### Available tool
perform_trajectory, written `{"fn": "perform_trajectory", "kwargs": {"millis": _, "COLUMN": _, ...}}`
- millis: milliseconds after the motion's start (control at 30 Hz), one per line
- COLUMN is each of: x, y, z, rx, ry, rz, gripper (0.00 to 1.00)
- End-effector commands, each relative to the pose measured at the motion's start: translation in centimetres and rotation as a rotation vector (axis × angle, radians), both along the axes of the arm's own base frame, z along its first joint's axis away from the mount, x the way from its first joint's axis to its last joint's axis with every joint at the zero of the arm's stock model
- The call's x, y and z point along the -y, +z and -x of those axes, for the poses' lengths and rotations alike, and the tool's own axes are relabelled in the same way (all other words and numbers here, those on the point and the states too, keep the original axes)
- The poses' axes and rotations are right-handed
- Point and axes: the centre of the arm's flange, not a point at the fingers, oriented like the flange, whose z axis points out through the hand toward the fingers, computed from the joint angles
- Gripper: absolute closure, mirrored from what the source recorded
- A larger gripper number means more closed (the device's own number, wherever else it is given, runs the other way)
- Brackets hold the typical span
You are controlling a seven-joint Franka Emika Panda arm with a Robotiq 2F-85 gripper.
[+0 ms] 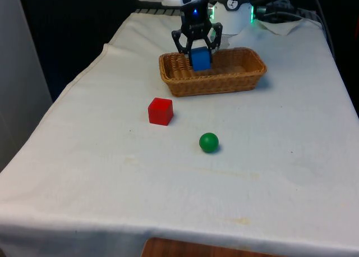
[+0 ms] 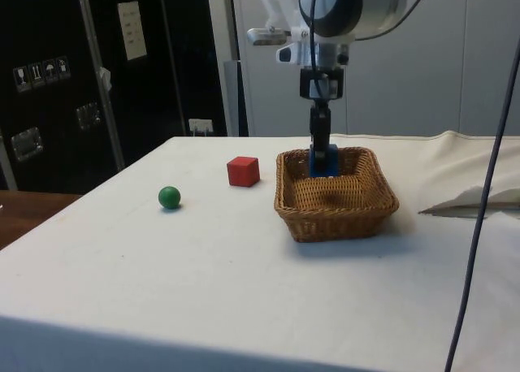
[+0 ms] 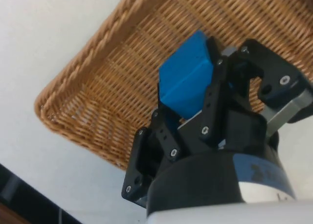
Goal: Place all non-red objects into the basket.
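A blue cube [image 1: 199,59] hangs just inside the wicker basket [image 1: 213,88], at the end on the front view's left. My gripper [image 1: 199,56] is shut on it, one finger on each side. From the side, the cube [image 2: 325,161] sits low between the basket's [image 2: 337,218] walls under the gripper [image 2: 322,149]. In the wrist view the cube [image 3: 186,84] is tilted between the fingers [image 3: 215,94] over the basket's [image 3: 98,53] woven floor. On the cloth in front of the basket lie a red cube [image 1: 160,111] and a green ball [image 1: 208,142].
The basket stands near the table's far end, close to the robot's base. From the side, the red cube [image 2: 243,171] lies just beside the basket and the green ball [image 2: 169,196] further out. A crumpled fold of cloth [image 1: 283,24] lies at the far right corner.
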Motion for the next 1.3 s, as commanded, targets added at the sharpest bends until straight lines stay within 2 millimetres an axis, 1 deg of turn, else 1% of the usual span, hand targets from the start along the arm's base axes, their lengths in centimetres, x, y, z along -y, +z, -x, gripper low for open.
{"fn": "perform_trajectory", "kwargs": {"millis": 0, "x": 0.1, "y": -0.1, "z": 0.1, "rx": 0.003, "ry": 0.002, "rz": 0.004, "gripper": 0.97}}
{"fn": "perform_trajectory", "kwargs": {"millis": 100, "x": 0.3, "y": -0.4, "z": 0.5, "rx": 0.024, "ry": 0.005, "rz": 0.023, "gripper": 0.97}}
{"fn": "perform_trajectory", "kwargs": {"millis": 300, "x": 0.5, "y": -1.3, "z": 0.7, "rx": 0.012, "ry": 0.003, "rz": 0.037, "gripper": 0.97}}
{"fn": "perform_trajectory", "kwargs": {"millis": 567, "x": 0.7, "y": -3.2, "z": 0.2, "rx": 0.001, "ry": -0.044, "rz": 0.064, "gripper": 0.97}}
{"fn": "perform_trajectory", "kwargs": {"millis": 600, "x": 0.8, "y": -3.2, "z": 0.3, "rx": -0.010, "ry": -0.032, "rz": 0.065, "gripper": 0.97}}
{"fn": "perform_trajectory", "kwargs": {"millis": 833, "x": 1.1, "y": -3.8, "z": -0.2, "rx": -0.012, "ry": -0.075, "rz": 0.075, "gripper": 0.97}}
{"fn": "perform_trajectory", "kwargs": {"millis": 867, "x": 1.2, "y": -3.8, "z": -0.3, "rx": -0.012, "ry": -0.077, "rz": 0.076, "gripper": 0.96}}
{"fn": "perform_trajectory", "kwargs": {"millis": 900, "x": 1.2, "y": -3.8, "z": -0.2, "rx": -0.016, "ry": -0.072, "rz": 0.075, "gripper": 0.90}}
{"fn": "perform_trajectory", "kwargs": {"millis": 933, "x": 1.3, "y": -3.9, "z": -0.3, "rx": -0.013, "ry": -0.082, "rz": 0.076, "gripper": 0.77}}
{"fn": "perform_trajectory", "kwargs": {"millis": 1133, "x": 1.3, "y": -3.9, "z": -0.4, "rx": -0.015, "ry": -0.086, "rz": 0.078, "gripper": 0.19}}
{"fn": "perform_trajectory", "kwargs": {"millis": 1167, "x": 1.3, "y": -4.0, "z": -0.4, "rx": -0.016, "ry": -0.086, "rz": 0.078, "gripper": 0.02}}
{"fn": "perform_trajectory", "kwargs": {"millis": 1200, "x": 1.3, "y": -4.0, "z": -0.3, "rx": -0.019, "ry": -0.084, "rz": 0.077, "gripper": 0.00}}
{"fn": "perform_trajectory", "kwargs": {"millis": 1267, "x": 1.4, "y": -4.0, "z": -0.4, "rx": -0.017, "ry": -0.088, "rz": 0.078, "gripper": 0.00}}
